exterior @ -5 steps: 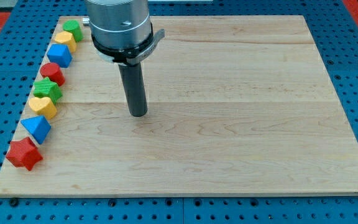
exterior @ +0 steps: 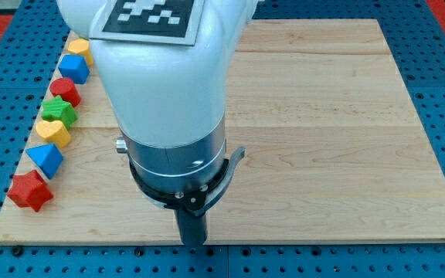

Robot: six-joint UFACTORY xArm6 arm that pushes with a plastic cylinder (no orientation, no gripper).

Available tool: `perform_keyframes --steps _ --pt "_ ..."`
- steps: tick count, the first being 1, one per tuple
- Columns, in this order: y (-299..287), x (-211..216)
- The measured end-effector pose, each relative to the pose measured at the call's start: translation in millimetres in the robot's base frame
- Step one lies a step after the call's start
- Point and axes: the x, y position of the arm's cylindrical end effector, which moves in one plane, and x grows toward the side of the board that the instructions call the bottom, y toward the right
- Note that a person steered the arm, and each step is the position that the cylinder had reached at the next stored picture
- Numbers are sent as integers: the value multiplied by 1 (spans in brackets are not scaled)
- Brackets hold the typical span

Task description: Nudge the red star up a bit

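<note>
The red star (exterior: 30, 191) lies at the bottom left corner of the wooden board (exterior: 331, 139). My tip (exterior: 195, 242) is at the board's bottom edge, well to the right of the red star and slightly lower in the view. The arm's white body covers the board's upper middle.
A column of blocks runs up the left edge above the star: a blue triangle-like block (exterior: 45, 159), a yellow block (exterior: 53, 132), a green star (exterior: 59, 111), a red block (exterior: 65, 91), a blue block (exterior: 74, 69) and a yellow block (exterior: 78, 48).
My tip has moved from just left of the board's centre down to its bottom edge. The arm body now hides the topmost green block. The blocks have not moved.
</note>
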Motion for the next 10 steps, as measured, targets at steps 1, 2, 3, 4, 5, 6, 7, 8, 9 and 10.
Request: perform_keyframes --steps 1,2,3,4,5,6,7,8,9,10 --pt "-5 0" --pt "-28 0" --pt "-72 -1" --pt "-183 -1" --pt "-252 -25" --pt "-260 -36" --pt "-260 -36" --pt "-258 -36" --pt "-257 -33" --pt "-257 -30"
